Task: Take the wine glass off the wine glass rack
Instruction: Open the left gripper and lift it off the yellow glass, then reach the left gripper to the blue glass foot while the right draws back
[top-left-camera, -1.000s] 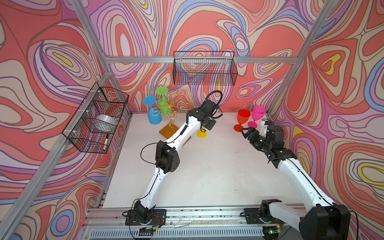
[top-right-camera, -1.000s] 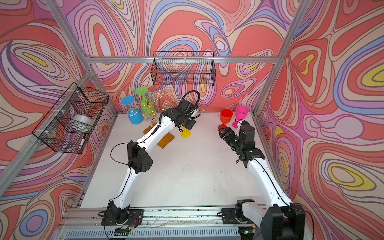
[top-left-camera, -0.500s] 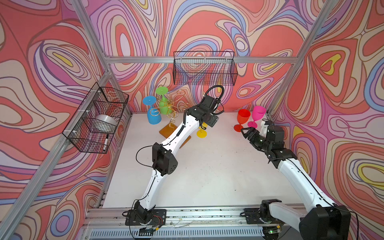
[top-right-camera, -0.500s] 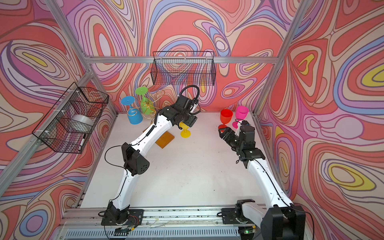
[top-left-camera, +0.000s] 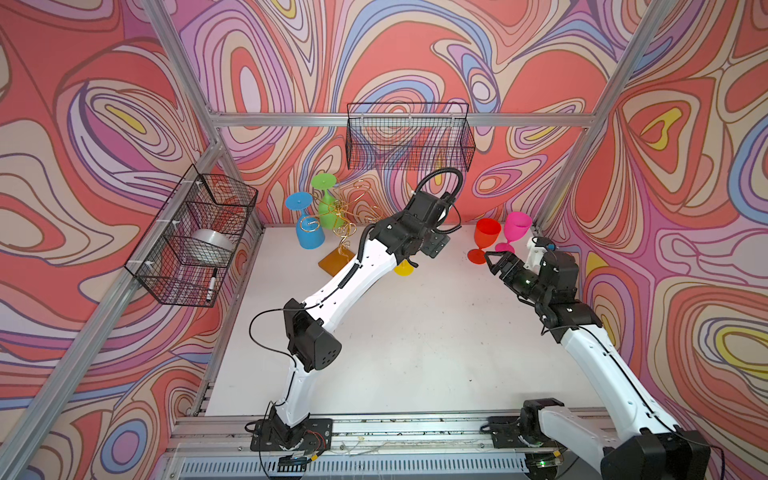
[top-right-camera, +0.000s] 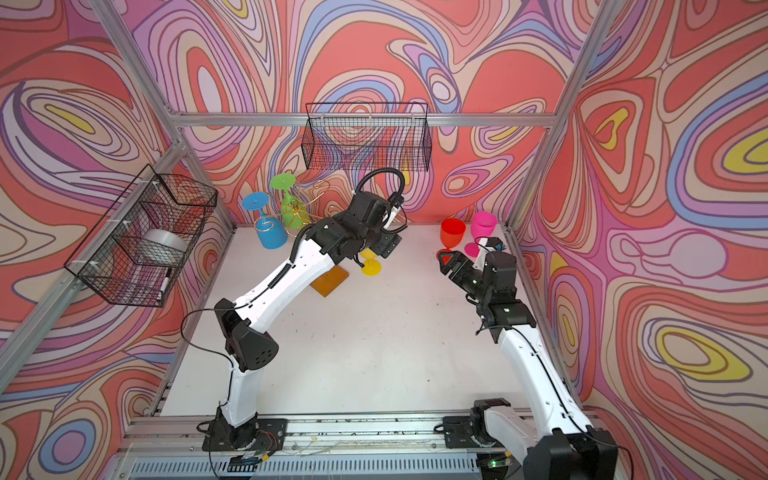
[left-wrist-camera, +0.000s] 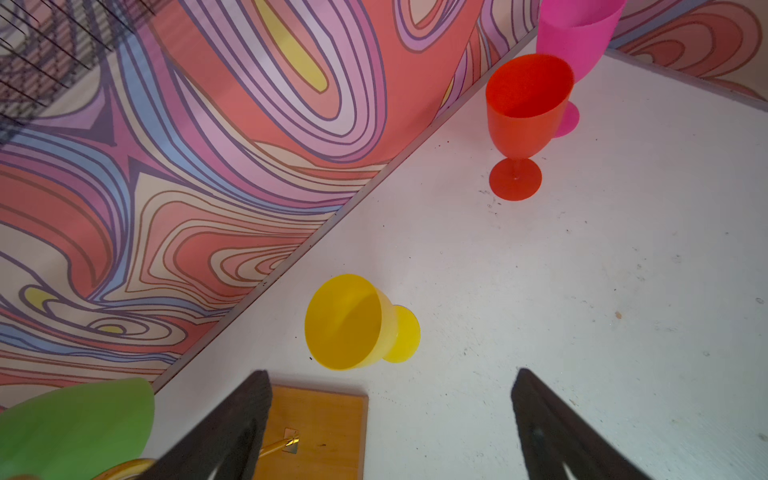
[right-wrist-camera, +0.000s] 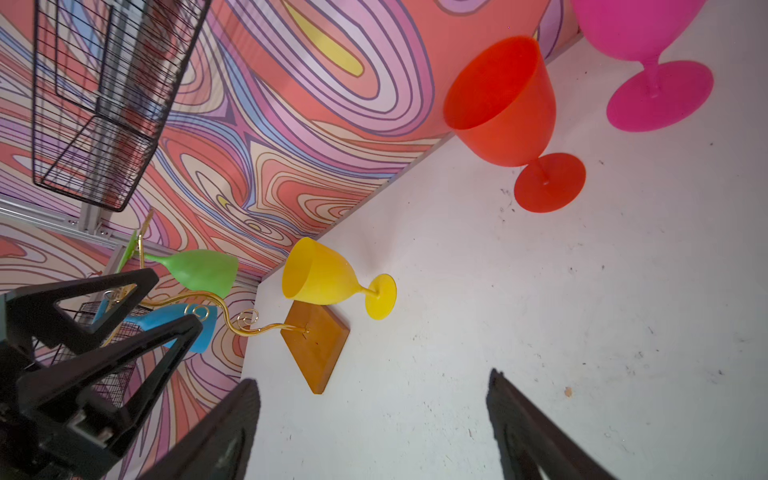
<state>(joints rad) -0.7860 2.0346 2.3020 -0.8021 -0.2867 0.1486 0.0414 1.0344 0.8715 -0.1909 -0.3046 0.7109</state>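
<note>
Since a second ago your left gripper (left-wrist-camera: 390, 374) has let go of the yellow plastic wine glass (left-wrist-camera: 349, 324) and drawn back. Its two black fingers now stand wide apart with nothing between them. That glass stands upright on the white table (left-wrist-camera: 582, 291), off the arms of the gold wire wine glass rack (right-wrist-camera: 318, 336) and just beside its flat amber base.

In both top views your left arm covers the glass's bowl, so only its round foot shows. The arm also hides part of the rack's base, and the left fingers are hard to make out behind the wrist.

A green plastic glass (top-left-camera: 328, 208) and a blue plastic glass (top-left-camera: 309, 237) hang upside down on the rack. The left wrist view cuts the green one off at its edge.

Well apart from the rack, a red plastic glass (top-left-camera: 487, 235) and a pink plastic glass (top-left-camera: 517, 224) stand upright close together. Your right gripper (right-wrist-camera: 372, 378) sits near the red one, jaws spread wide, holding nothing.
</note>
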